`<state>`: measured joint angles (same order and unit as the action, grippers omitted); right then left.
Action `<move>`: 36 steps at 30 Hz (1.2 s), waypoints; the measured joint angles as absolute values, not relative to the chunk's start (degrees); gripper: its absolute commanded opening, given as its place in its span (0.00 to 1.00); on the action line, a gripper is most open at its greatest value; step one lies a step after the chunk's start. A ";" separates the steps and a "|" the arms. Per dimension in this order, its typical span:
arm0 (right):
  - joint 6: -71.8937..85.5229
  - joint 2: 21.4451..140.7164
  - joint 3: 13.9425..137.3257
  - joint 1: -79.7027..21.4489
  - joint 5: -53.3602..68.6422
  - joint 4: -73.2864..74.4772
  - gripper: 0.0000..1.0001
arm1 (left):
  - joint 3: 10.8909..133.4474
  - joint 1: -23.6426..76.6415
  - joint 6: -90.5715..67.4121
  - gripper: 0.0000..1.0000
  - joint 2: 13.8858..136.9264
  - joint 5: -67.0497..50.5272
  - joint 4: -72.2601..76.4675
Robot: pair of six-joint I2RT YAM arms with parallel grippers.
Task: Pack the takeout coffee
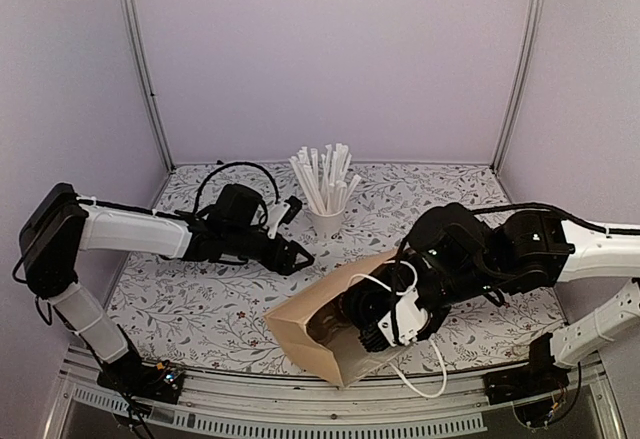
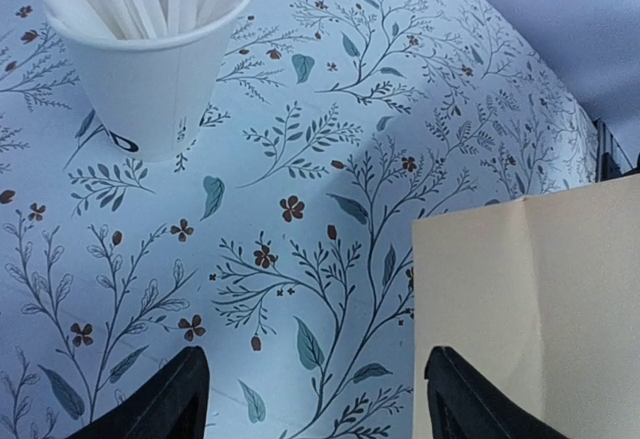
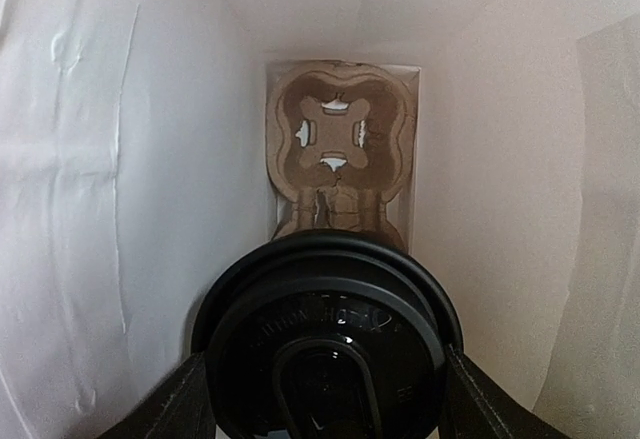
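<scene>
While the left hand hovers fingers apart, the right hand sits inside the bag, clamped on the lidded cup.

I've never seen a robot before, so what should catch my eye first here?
A brown paper bag stands upright at the table's near edge, with the right gripper reaching inside. In there it holds a black-lidded coffee cup above a cardboard cup carrier. The left gripper hovers open near a white cup of straws.
</scene>
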<state>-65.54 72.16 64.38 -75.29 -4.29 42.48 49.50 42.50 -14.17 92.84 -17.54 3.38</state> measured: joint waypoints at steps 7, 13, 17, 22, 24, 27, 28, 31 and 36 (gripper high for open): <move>-68.55 71.61 61.10 -75.26 -7.01 35.48 0.26 | 51.40 42.54 -12.58 0.76 96.38 -20.16 4.01; -68.53 74.17 61.21 -75.26 -8.93 33.06 0.26 | 51.75 42.46 -11.46 0.74 97.32 -21.17 4.01; -68.29 76.12 62.81 -75.26 -9.56 33.89 0.26 | 51.90 42.04 -10.83 0.71 97.23 -20.58 3.46; -66.87 77.06 66.19 -75.26 -9.47 36.47 0.26 | 53.82 41.93 -10.04 0.72 90.54 -14.70 -5.56; -66.28 77.08 67.46 -75.26 -9.30 37.32 0.26 | 55.42 42.06 -9.41 0.75 82.19 -12.51 -10.63; -65.19 77.14 69.01 -75.26 -9.04 38.61 0.26 | 60.03 43.40 -7.94 0.80 70.26 -10.76 -15.73; -64.86 77.21 69.43 -75.26 -8.93 38.89 0.26 | 61.76 44.53 -7.44 0.80 66.74 -10.59 -16.93; -63.77 77.67 70.41 -75.13 -8.60 39.57 0.26 | 65.93 50.15 -6.11 0.82 59.96 -10.39 -20.36; -60.84 80.40 73.93 -73.43 -6.72 41.60 0.26 | 70.91 62.54 -4.86 0.82 58.00 -9.19 -28.12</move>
